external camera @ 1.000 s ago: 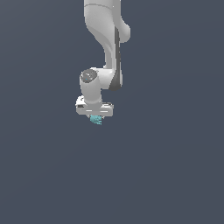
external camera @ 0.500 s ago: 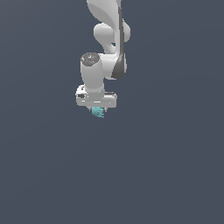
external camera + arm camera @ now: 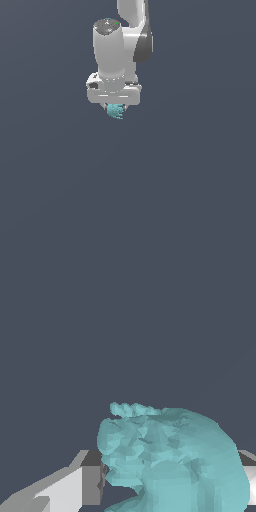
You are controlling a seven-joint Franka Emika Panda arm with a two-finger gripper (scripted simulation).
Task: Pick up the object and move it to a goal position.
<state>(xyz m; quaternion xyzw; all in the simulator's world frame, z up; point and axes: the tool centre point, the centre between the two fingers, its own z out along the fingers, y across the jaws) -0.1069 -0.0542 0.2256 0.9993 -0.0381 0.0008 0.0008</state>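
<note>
The object (image 3: 115, 111) is a small teal lumpy blob that hangs just under the white gripper (image 3: 114, 106) in the exterior view. The gripper is shut on it and holds it in the air, with only its lower part showing below the hand. In the wrist view the teal object (image 3: 170, 456) fills the space between the two fingers (image 3: 92, 476), which press on either side of it. The white-grey arm (image 3: 112, 50) rises above the gripper toward the top of the exterior view.
A plain dark grey-blue background fills the exterior view all around the arm (image 3: 200, 175). No other objects, containers or edges show in either view.
The arm and gripper have risen in the exterior view with the teal object held in them, and the hand has turned to face the camera more squarely.
</note>
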